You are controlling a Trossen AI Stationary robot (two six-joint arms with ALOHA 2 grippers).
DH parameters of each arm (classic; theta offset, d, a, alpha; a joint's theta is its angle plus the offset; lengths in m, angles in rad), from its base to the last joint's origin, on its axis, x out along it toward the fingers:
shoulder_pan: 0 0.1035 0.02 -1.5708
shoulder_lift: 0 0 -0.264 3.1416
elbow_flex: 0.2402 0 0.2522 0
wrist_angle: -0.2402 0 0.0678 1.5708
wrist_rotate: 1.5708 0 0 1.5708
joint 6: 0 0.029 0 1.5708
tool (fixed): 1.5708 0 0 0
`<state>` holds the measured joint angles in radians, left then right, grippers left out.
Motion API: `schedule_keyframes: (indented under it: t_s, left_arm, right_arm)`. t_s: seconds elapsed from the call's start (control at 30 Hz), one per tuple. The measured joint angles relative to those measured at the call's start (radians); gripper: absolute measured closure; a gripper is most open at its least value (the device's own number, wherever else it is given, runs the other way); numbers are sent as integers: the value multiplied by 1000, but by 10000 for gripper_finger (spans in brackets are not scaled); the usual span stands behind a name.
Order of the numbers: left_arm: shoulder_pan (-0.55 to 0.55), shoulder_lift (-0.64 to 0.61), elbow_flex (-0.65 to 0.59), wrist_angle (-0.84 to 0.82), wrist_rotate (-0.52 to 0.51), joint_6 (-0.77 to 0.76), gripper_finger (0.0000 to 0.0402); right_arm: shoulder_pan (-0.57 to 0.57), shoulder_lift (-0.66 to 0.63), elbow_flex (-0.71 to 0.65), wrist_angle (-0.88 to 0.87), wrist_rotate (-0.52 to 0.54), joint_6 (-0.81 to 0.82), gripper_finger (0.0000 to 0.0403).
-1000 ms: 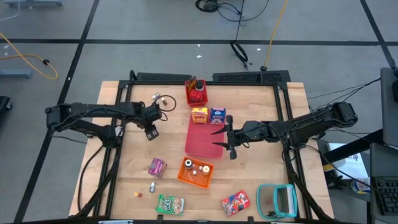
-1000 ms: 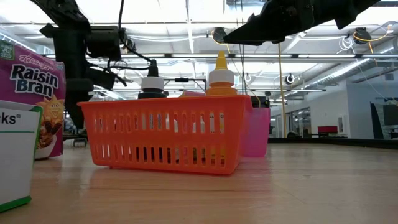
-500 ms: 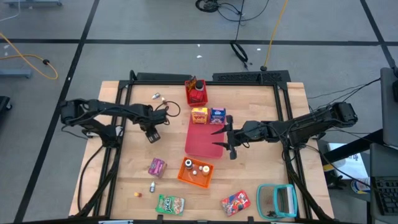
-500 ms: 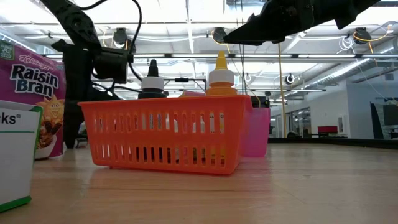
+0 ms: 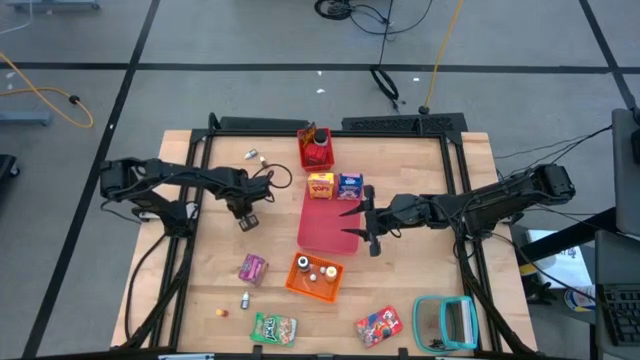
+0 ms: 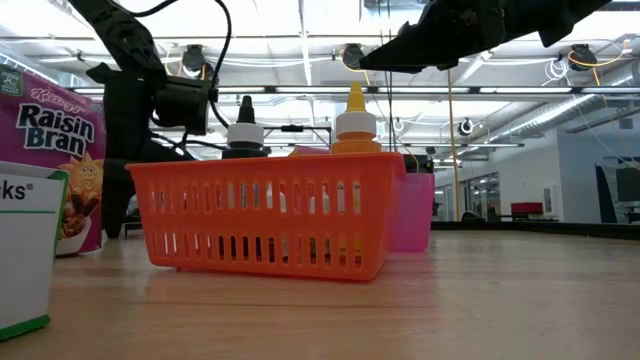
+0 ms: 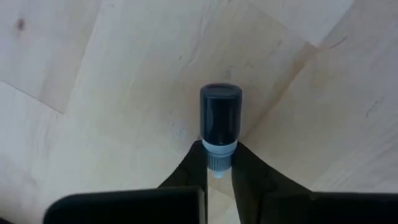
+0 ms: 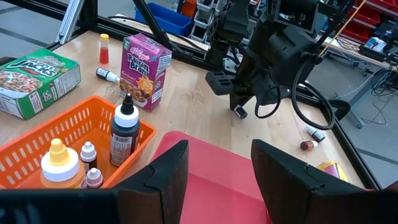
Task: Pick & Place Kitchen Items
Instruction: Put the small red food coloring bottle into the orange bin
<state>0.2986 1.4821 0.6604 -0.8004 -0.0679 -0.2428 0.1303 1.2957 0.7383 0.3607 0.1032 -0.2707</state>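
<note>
Bench (image 5: 210, 260): pale wood grain. Basket (image 5: 314, 278): orange, slatted walls. Mat (image 5: 325, 225): flat red. Bin (image 5: 316, 151): red. Cereal carton (image 8: 146, 62): pink-purple, white lettering. Small bottle (image 7: 219, 121): dark blue body, pale ribbed cap. Snack box (image 8: 37, 81): green. Cartons by mat: yellow (image 5: 320, 185), blue (image 5: 349, 184). Framed object (image 5: 446, 322): teal.

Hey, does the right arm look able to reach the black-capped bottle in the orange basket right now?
Probably yes. The right gripper hovers open over the red mat, with the orange basket just beside it; the black-capped bottle stands upright and uncovered.
</note>
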Motion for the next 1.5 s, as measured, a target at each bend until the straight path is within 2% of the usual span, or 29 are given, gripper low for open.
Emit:
schedule_keyframes:
  t_s: [0.2,0.43,0.6,0.87,1.07,1.2,1.37,1.5]
  left_arm:
    - [-29,6,46,-42,-16,0,375]
    - [-62,5,156,-143,-18,5,373]
    - [-103,5,243,-216,-15,-14,360]
    - [-194,4,427,-223,-14,-14,375]
    - [-253,4,574,-167,-37,-1,364]
    - [-279,3,641,-74,-33,2,372]
    - [-300,3,666,60,28,6,374]
    - [-316,18,668,132,66,2,366]
  right_arm:
    - [0,0,0,0,0,0,234]
    - [0,0,0,0,0,0,234]
    - [0,0,0,0,0,14,234]
    - [7,0,0,1,0,-12,234]
    - [31,38,-1,87,0,-82,234]
    - [42,90,0,177,1,-136,234]
    - [42,132,1,257,11,-168,234]
    - [42,130,2,279,72,-212,234]
